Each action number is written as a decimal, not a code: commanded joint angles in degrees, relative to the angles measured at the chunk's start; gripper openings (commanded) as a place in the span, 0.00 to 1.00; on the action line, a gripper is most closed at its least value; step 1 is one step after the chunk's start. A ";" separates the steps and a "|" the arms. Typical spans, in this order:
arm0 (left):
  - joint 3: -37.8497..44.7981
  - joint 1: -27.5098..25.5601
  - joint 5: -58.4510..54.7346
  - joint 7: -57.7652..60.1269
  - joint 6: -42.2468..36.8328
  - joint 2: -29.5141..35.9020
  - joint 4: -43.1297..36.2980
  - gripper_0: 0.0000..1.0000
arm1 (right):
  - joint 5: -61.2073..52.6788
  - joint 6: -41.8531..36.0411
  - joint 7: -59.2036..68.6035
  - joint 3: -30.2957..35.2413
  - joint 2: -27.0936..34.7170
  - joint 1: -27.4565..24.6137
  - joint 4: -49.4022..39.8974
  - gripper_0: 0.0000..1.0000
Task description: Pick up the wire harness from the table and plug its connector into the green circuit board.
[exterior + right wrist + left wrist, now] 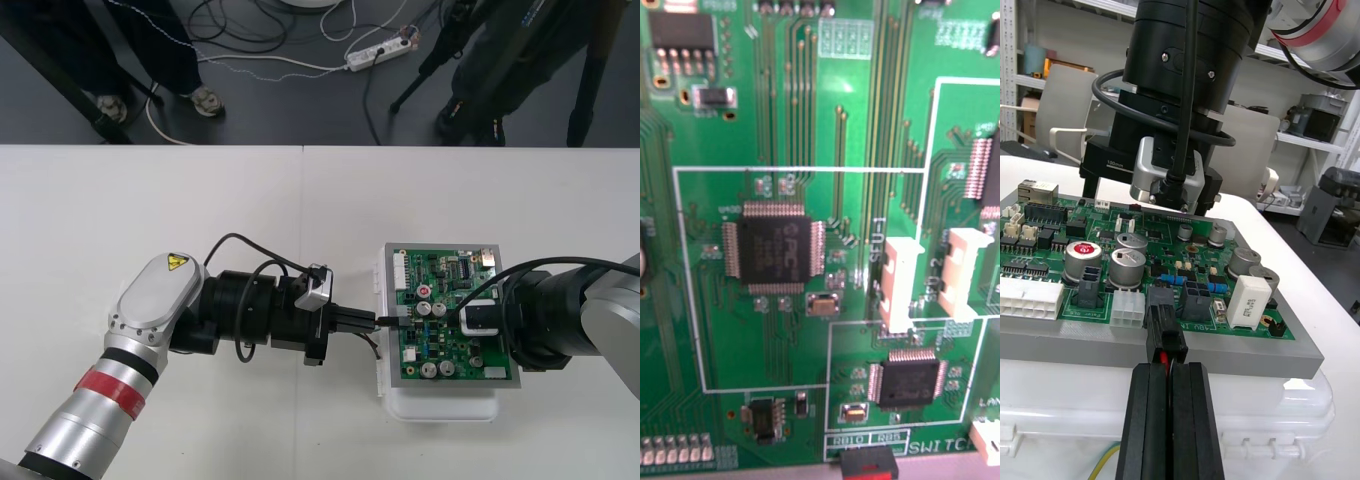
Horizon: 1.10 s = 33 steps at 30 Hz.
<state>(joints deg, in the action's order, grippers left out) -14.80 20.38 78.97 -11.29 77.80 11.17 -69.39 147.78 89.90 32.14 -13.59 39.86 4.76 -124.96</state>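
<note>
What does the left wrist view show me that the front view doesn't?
Left wrist view: the left gripper shut on the harness's wires just behind the black plug, which stands at a black connector on the board's edge; whether it's seated, I can't tell. Front view: the left arm's whole reach across the table and the board's full outline. Both: the board on its white base, with the right gripper over it.

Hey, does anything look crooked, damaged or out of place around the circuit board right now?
Nothing stands out. The green circuit board sits square on its white base. The left gripper is shut on the wires just behind the black plug, holding it straight against the board's edge. The right gripper hangs over the board.
</note>
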 commanded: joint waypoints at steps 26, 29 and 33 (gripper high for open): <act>-1.81 2.91 1.45 2.50 -1.77 -1.42 -0.57 0.00 | -0.04 0.10 -3.75 -0.82 -0.92 0.17 -1.69 1.00; -1.90 3.00 1.27 2.32 -1.77 -1.42 -0.48 0.00 | -0.13 0.10 -3.58 -0.82 -0.92 0.17 -1.69 1.00; -1.90 3.35 1.18 2.32 -1.95 -1.42 -0.57 0.00 | -0.30 0.10 -3.40 -0.82 -0.92 0.17 -1.69 1.00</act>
<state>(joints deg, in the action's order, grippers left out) -15.15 21.09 80.23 -11.29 77.77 11.17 -69.35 147.95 89.90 30.64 -13.59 39.86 4.76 -124.96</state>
